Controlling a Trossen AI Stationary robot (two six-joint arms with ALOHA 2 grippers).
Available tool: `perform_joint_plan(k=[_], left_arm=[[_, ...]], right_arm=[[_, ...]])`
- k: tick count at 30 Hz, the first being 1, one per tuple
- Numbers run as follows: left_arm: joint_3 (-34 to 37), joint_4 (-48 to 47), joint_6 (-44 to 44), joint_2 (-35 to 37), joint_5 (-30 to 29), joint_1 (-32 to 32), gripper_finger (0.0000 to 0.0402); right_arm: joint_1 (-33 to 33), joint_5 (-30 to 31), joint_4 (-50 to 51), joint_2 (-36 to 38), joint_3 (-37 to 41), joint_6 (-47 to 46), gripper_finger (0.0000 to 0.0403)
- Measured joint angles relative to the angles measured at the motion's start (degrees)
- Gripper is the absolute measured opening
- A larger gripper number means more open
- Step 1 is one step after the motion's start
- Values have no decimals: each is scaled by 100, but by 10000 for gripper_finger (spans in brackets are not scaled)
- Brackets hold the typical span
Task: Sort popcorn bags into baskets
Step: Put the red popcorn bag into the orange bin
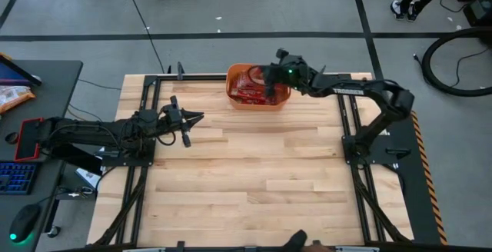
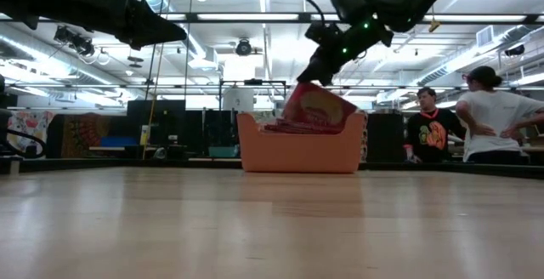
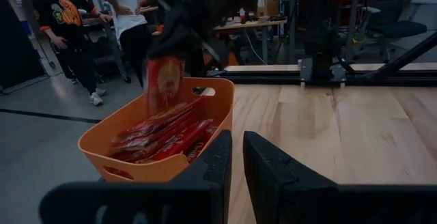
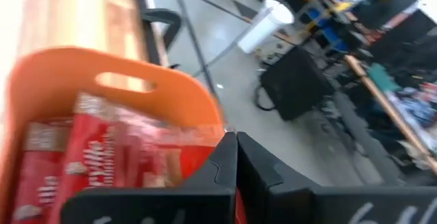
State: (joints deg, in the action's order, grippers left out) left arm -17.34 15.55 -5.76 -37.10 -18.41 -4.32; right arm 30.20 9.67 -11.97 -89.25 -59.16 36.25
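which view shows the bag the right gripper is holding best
The low view: the popcorn bag hangs tilted over the orange bin from the right gripper. The left wrist view shows it blurred; the high and right wrist views mostly hide it.

Robotics lab — workbenches (image 3: 252, 22), cables (image 1: 461, 60)

The basket (image 1: 258, 97) sits at the bench's (image 1: 254, 183) far edge, popcorn bags (image 3: 160, 136) stacked inside. My right gripper (image 2: 316, 75) hangs over it; my left gripper (image 1: 192, 118) waits well left.
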Motion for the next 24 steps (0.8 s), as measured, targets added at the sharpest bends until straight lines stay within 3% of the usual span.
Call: perform_joint_plan(k=[13,24], left_arm=[[0,0,-65,0,-1,0,43],[0,20,-87,0,0,2,43]], right_arm=[[-4,-967,-30,-562,2,-623,10],[-224,-957,-475,-773,-2,-1665,28]])
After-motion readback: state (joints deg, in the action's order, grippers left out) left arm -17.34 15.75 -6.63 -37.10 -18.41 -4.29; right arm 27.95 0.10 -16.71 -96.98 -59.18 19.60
